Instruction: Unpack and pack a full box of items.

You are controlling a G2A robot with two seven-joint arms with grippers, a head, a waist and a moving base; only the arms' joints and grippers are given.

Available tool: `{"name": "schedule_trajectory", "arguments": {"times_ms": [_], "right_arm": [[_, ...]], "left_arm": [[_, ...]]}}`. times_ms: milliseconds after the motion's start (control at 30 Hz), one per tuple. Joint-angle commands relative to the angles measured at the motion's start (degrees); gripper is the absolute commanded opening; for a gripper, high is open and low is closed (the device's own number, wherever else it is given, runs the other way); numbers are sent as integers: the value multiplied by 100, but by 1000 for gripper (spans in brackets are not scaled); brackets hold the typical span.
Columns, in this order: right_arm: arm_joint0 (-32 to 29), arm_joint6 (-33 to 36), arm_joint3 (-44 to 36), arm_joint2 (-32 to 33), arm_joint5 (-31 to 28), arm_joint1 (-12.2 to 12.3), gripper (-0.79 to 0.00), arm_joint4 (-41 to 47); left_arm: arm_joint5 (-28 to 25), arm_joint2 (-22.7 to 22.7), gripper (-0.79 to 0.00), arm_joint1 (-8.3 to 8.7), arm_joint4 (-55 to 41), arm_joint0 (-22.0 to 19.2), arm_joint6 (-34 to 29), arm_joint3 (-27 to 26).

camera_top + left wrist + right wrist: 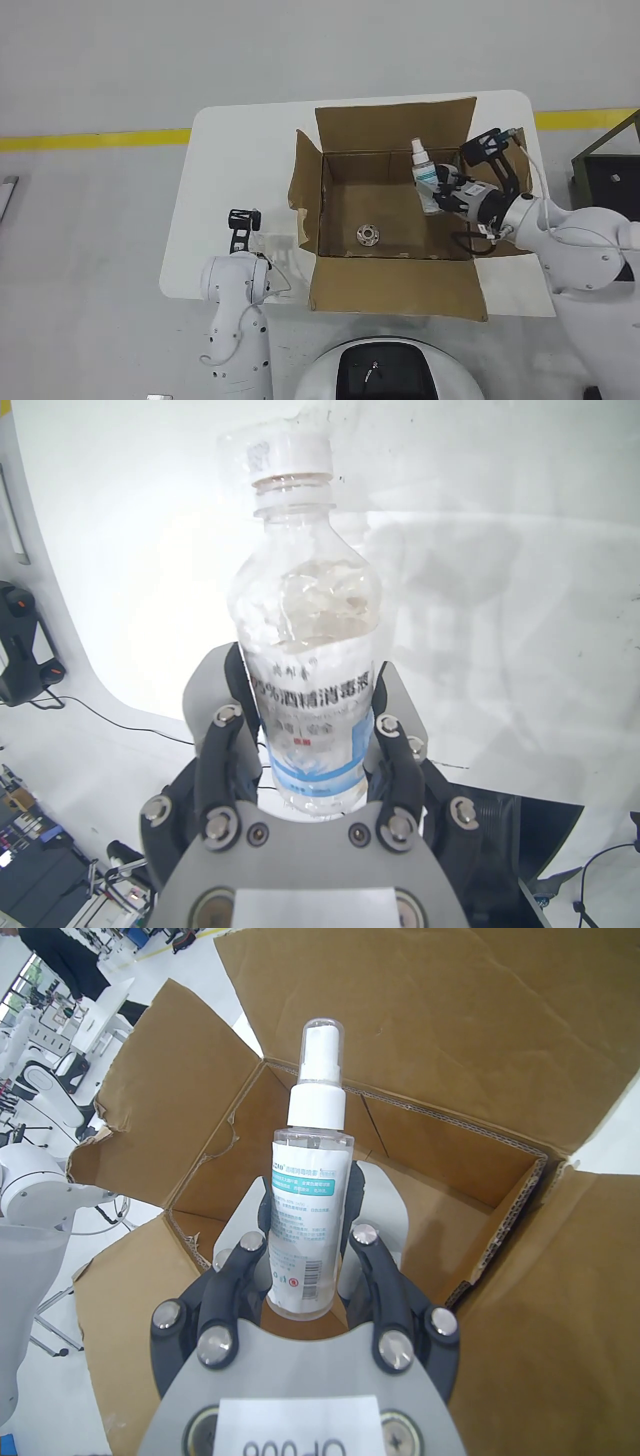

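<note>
An open cardboard box stands on the white table, its flaps spread outward. My right gripper is shut on a spray bottle with a white pump top, held over the right side of the box's opening. In the right wrist view the spray bottle sits between the gripper fingers, above the box's inner wall. Left of the box, my left gripper is opening around a clear plastic bottle with a white cap, over the table top; the left gripper's fingers are on either side of its labelled lower half.
A small round metal part lies on the box floor. The left flap is torn along its edge. A dark frame stands off the table's right end. A black device lies on the floor beyond the table edge.
</note>
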Motion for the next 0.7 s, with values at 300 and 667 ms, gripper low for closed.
{"name": "schedule_trajectory", "arguments": {"times_ms": [300, 667], "right_arm": [[-129, -459, -209, 950, -461, 107, -785, 1182], [-916, -1181, -159, 2495, -683, 227, -785, 1891]], "left_arm": [[-93, 143, 0, 61, 33, 207, 86, -338], [-30, 161, 0, 93, -36, 248, 94, -399]]}}
